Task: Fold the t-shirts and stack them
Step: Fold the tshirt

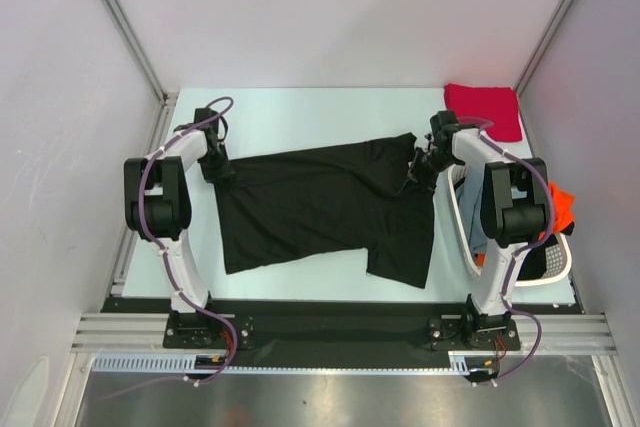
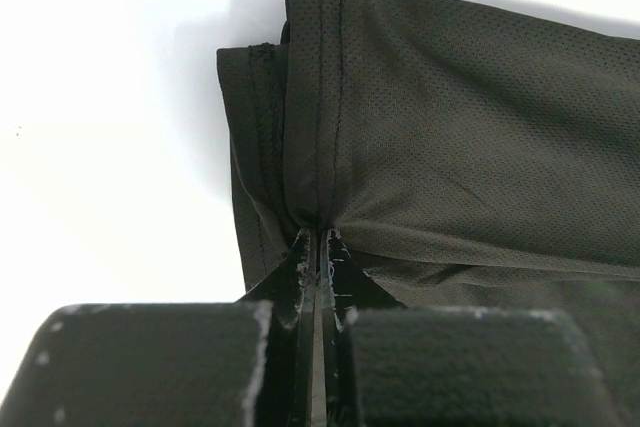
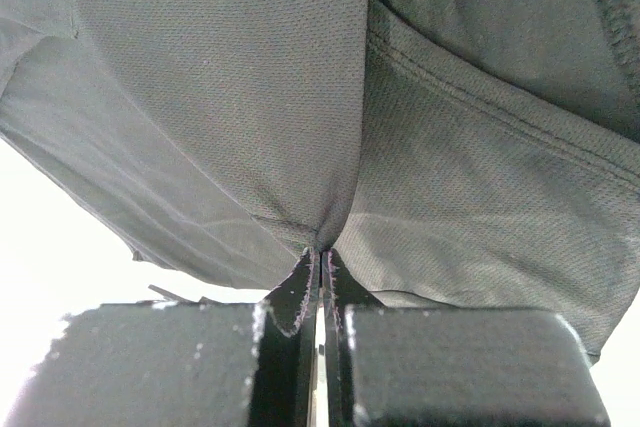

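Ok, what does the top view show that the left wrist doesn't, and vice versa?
Top only: the whole black t-shirt folded in half, the right hand pinching its right edge, a red t-shirt in the far corner, the basket. Left wrist only: the stitched hem bunched between shut fingers. Both: the left hand gripping the black t-shirt on the table.

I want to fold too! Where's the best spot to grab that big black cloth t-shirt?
By its far corners, one each, from above: the big black cloth t-shirt lies folded in half, and the left gripper is shut near its far left corner, the right gripper on cloth nearer than the far edge.
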Action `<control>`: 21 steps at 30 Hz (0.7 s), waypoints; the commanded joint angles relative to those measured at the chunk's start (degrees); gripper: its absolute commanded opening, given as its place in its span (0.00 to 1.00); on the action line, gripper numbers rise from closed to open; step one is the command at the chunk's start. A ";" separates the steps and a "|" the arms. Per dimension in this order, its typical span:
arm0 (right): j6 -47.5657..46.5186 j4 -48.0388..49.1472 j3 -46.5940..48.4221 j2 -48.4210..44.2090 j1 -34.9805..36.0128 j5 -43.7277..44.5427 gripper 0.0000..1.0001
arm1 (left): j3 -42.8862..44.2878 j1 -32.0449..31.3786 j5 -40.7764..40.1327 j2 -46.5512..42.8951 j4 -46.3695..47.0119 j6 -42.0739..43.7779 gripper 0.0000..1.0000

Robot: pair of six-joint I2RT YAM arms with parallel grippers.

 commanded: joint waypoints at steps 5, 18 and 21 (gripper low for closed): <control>-0.19 -0.79 1.67 -0.15 0.58 -1.21 0.03 | 0.16 1.01 -2.01 -0.41 0.70 1.71 0.00; -6.14 -3.50 11.23 5.13 -0.65 3.17 0.24 | 0.78 1.01 -2.71 -1.81 -0.44 0.83 0.14; -5.47 2.77 19.93 6.18 -2.84 4.86 0.34 | -1.15 1.10 -2.45 -4.89 -0.18 1.01 0.26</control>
